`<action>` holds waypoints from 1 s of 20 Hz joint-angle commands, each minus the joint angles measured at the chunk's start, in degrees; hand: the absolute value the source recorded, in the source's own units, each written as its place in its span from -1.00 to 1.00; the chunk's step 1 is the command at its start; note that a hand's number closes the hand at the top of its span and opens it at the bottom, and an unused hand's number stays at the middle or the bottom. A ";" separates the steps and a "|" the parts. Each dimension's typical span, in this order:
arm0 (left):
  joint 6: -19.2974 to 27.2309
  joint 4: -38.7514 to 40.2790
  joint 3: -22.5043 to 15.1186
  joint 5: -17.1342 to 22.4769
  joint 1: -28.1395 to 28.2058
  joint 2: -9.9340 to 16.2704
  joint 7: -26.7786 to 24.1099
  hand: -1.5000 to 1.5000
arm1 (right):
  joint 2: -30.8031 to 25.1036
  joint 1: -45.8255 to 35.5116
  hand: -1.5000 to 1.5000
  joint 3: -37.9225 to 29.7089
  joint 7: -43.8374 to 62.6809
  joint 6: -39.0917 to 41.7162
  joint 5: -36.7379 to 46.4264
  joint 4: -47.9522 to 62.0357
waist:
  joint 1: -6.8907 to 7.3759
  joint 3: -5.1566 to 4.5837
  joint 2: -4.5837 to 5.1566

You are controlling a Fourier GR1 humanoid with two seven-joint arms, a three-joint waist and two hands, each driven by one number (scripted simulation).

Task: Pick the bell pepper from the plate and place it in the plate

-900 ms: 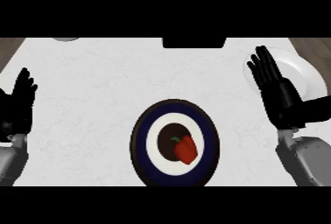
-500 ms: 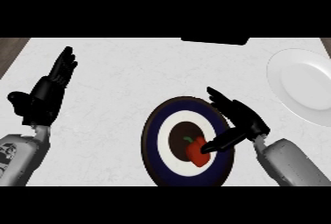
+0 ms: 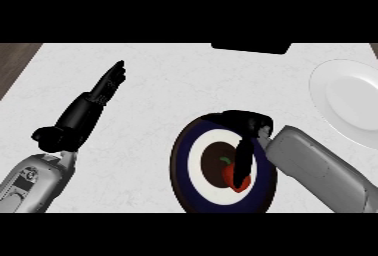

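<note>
Right hand (image 3: pixel 247 131) is curled down over the red pepper (image 3: pixel 235 174) on the dark plate (image 3: pixel 184 170) lower center, fingers not yet closed on it. Probably light, smooth, slippery, so grab around the body. Left hand (image 3: pixel 88 107) spread flat, upper left.

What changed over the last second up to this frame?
The right robot hand came in from the counter's right side onto the dark-rimmed plate and now curls over the red bell pepper. The left robot hand swung inward, fingers straight. The pepper remains on its plate; the white plate holds nothing.
</note>
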 commanded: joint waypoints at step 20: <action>-2.51 -4.11 3.19 -2.04 8.27 0.83 -2.86 0.00 | 22.73 -30.19 -1.00 -2.47 24.28 28.36 -10.50 41.16 | -4.71 0.16 -0.84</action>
